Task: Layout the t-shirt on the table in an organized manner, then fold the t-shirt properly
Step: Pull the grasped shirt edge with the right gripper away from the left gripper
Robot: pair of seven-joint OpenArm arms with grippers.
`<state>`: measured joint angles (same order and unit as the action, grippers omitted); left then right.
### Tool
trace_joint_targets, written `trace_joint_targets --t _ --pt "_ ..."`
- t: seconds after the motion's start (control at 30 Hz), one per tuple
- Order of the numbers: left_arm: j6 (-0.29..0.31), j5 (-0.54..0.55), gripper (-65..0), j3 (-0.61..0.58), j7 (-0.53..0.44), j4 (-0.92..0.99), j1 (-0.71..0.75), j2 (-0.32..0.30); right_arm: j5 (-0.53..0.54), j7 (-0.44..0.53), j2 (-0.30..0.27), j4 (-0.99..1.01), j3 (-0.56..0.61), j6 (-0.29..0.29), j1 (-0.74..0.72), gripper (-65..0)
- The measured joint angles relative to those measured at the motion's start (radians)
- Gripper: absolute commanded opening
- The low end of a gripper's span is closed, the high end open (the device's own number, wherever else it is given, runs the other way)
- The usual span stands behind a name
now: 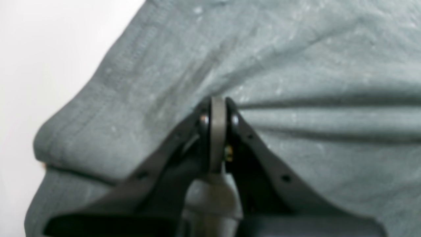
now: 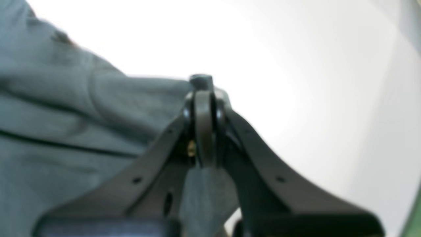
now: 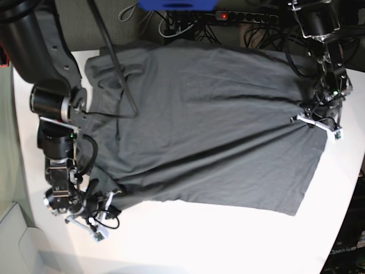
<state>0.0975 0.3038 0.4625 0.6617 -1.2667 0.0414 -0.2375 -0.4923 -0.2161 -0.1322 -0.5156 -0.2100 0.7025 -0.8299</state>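
T-shirt point(image 3: 211, 125) spread loosely across counter point(image 3: 228, 240), both arms pinching it.
Long axis runs L–R in base view, neck/sleeve end by left counter edge, hem at right. Left jaws point(image 1: 217, 108) shut on cloth at right edge; right jaws point(image 2: 203, 89) clamp corner near front-left. Wrist views show creased cloth, blurred.

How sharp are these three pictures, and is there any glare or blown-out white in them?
Left wrist view: soft all over, the left hand blurred where it pinches the t-shirt. Right wrist view: also blurred, the table washed out to glaring white behind the right hand. Base view: sharpest, evenly lit, with the table's near part bright.
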Motion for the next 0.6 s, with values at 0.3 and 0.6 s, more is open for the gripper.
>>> trace_joint_targets --t 0.3,0.6 --pt "0.0 0.0 -65.0 0.0 0.0 0.0 0.0 0.0 0.001 0.24 0.0 0.016 -0.016 0.0 0.012 -56.3" --pt "0.0 0.004 -65.0 0.0 -0.014 -0.005 0.014 0.0 -0.002 0.348 0.02 0.019 -0.016 -0.103 0.018 -31.4"
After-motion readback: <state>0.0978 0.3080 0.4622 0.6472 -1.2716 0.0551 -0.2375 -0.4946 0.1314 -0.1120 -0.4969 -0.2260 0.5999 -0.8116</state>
